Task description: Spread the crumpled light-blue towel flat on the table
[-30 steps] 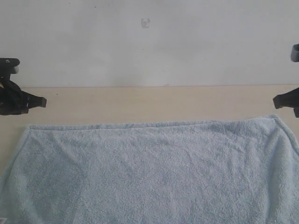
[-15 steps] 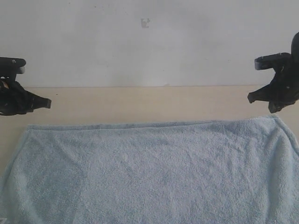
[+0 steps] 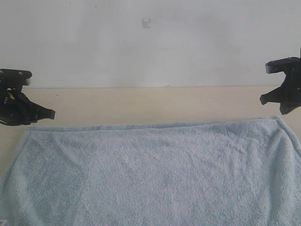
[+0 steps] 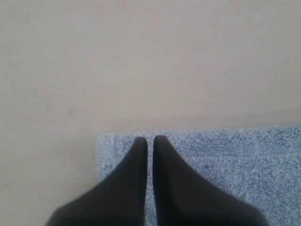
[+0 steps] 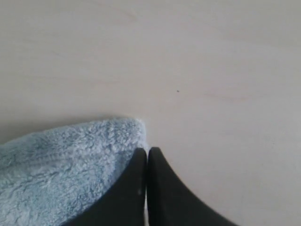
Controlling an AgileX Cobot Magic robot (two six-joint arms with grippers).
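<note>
Across the near part of the table (image 3: 141, 101) lies the towel (image 3: 150, 174), light blue and fluffy, opened out nearly flat with only some soft creases on its surface. Its far hem runs almost parallel to the far edge of the table, and a strip of bare tabletop shows between the two. The near edge of the towel is cut off by the exterior view, so I cannot tell where it ends. On both sides the cloth reaches close to the side limits of that view.

At the far left corner of the towel is the left gripper (image 3: 51, 113). Its two black fingers (image 4: 136, 160) are pressed nearly together, with only a thin slit between them, and no cloth is caught in that slit. In the left wrist view the tips are over the corner of the towel, just inside its hem; whether they touch the cloth I cannot tell.

At the far right corner of the towel is the right gripper (image 3: 263, 100). Its fingers (image 5: 162, 183) are closed against each other and hold nothing. In the right wrist view the tips are just beside the rounded corner of the towel, one finger over the cloth and the other over the bare table.
</note>
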